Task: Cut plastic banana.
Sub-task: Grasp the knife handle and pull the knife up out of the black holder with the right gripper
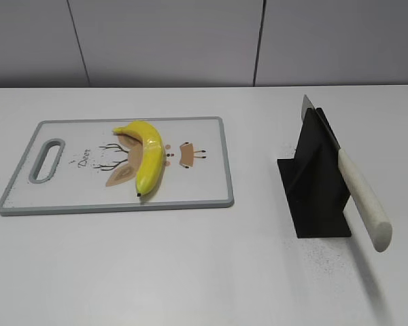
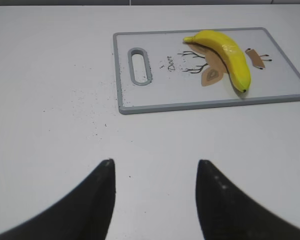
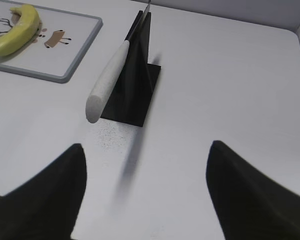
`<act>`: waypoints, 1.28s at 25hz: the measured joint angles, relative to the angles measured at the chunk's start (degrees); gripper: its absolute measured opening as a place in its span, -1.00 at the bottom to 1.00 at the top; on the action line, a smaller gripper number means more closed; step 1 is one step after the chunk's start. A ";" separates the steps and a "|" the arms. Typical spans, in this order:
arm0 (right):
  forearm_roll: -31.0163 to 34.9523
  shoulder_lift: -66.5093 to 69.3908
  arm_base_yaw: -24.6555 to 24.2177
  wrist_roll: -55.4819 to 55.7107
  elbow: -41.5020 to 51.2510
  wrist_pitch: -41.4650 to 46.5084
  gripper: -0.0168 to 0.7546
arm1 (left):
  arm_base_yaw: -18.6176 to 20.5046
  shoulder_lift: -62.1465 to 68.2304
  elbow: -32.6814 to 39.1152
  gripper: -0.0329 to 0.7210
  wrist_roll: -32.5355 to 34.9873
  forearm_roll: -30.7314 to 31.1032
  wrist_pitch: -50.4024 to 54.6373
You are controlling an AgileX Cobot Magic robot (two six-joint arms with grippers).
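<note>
A yellow plastic banana [image 1: 147, 155] lies whole on a white cutting board [image 1: 197, 183] with a grey rim and a deer drawing; both also show in the left wrist view [image 2: 227, 55] [image 2: 160, 85] and the right wrist view [image 3: 16, 31] [image 3: 70, 50]. A knife with a white handle [image 1: 362, 197] rests slanted in a black stand [image 1: 313, 187], handle toward the front; it shows in the right wrist view [image 3: 107, 82]. My left gripper [image 2: 155, 165] is open and empty over bare table, short of the board. My right gripper [image 3: 145, 150] is open and empty, well short of the knife handle. Neither gripper shows in the exterior view.
The board has a slot handle [image 1: 46, 160] at its left end. The white table [image 1: 190, 272] carries fine dark specks near the stand and left of the board. A grey panelled wall [image 1: 190, 41] stands behind the table.
</note>
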 joint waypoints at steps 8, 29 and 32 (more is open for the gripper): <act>0.30 18.51 -0.07 -0.05 -5.25 -0.62 0.34 | 0.00 0.00 0.00 0.42 0.00 0.00 0.00; 6.36 66.37 9.90 10.06 -22.69 1.86 0.33 | 0.00 0.00 0.00 0.42 0.00 0.00 0.00; 6.36 71.39 9.90 10.93 -23.29 1.19 0.33 | 0.00 0.00 0.00 0.42 0.00 0.00 0.00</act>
